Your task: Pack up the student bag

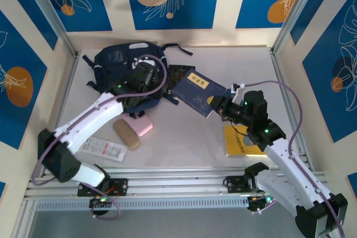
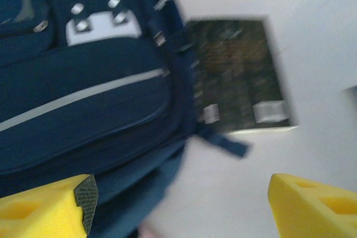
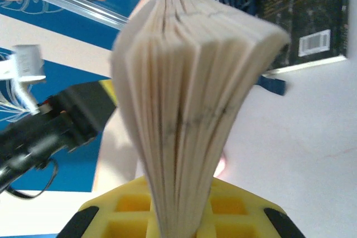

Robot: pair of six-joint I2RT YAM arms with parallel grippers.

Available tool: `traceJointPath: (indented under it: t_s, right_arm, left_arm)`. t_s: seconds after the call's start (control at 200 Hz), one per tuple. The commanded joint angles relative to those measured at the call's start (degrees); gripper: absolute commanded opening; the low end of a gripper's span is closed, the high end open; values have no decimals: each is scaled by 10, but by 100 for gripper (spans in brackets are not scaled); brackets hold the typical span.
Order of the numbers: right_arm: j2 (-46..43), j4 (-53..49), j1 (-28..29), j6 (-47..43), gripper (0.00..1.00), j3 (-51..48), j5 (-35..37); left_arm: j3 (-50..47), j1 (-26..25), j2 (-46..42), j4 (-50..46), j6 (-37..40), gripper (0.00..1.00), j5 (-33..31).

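The navy-blue fabric backpack with grey stripes [image 1: 114, 59] lies flat at 11 o'clock on the table [image 1: 184, 143]. My left claw [image 2: 178, 204] hovers over its lower edge, jaws wide, holding nothing. My right claw [image 3: 178, 221] clamps a blue paperback book [image 1: 198, 90] by its edge, and the pages fan out. I judge the backpack soft, limp and light. Best to pinch the seamed rim of its mouth, not a loose panel.

A pale surface [image 1: 189, 149] was inspected. The student bag [image 1: 120, 62] was found lying at the rear left. A dark book [image 1: 179, 75] was noted lying flat just beside the bag's right side. A pink case [image 1: 143, 125] and a tan oblong case [image 1: 126, 134] were recorded touching each other, near the bag. A white printed packet [image 1: 103, 149] was observed towards the near left. A yellow book [image 1: 241, 143] was recorded at the right, partly hidden.
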Motion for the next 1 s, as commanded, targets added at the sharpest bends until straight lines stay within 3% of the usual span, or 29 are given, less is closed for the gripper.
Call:
traceJointPath:
  t_s: [0.0, 0.115, 0.29, 0.425, 0.695, 0.795, 0.835, 0.96, 0.995]
  right_arm:
    - [-12, -8, -7, -46, 0, 12, -35]
    - [-5, -7, -11, -60, 0, 15, -59]
    - [-1, 6, -13, -66, 0, 5, -83]
    - [2, 17, -16, -63, 0, -12, -96]
    - [14, 29, -41, -62, 0, -19, -124]
    - [19, 35, -47, -63, 0, -18, -132]
    - [22, 37, -49, -62, 0, -18, -135]
    - [24, 41, -50, -61, 0, -21, -135]
    - [24, 43, -50, -60, 0, -22, -135]
  left_arm:
    - [38, 39, 55, -61, 134, 81, -38]
    - [74, 75, 127, -66, 251, 79, 24]
    - [105, 93, 192, -37, 358, 83, -32]
    - [156, 118, 254, -71, 375, 83, -14]
    - [233, 155, 373, -94, 352, 81, -61]
    - [279, 172, 410, -121, 310, 68, -45]
    - [297, 174, 417, -131, 303, 55, -28]
    - [356, 172, 428, -154, 287, 2, -6]
    - [373, 173, 428, -162, 282, 0, -7]
